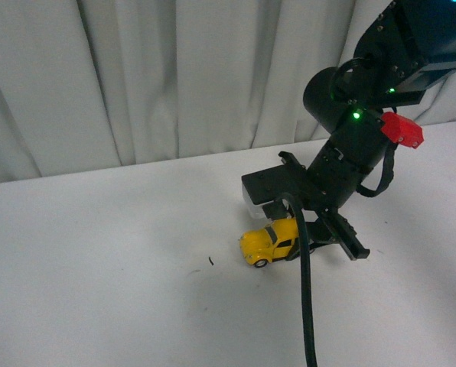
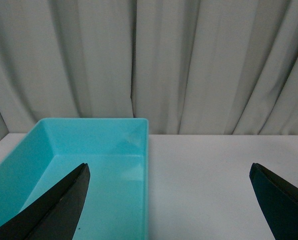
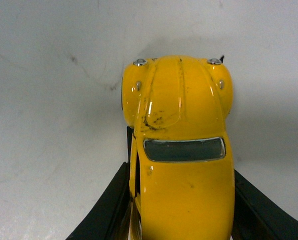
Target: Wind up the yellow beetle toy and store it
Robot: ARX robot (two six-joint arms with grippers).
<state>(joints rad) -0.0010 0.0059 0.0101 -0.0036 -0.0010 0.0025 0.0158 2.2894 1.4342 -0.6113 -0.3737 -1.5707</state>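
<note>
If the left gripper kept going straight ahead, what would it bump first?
Probably the curtain, past the white table. The left gripper, jaws open, aims beside the turquoise bin, not into it; depth is unclear.

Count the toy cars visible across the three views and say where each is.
1. The yellow beetle toy is on the white table, held by the right hand. The teal tray shows none, though its near end is out of view.

The beetle toy (image 1: pixel 268 243) is set on the surface (image 1: pixel 98 275), right of centre, enclosed by the right hand (image 1: pixel 311 240).
</note>
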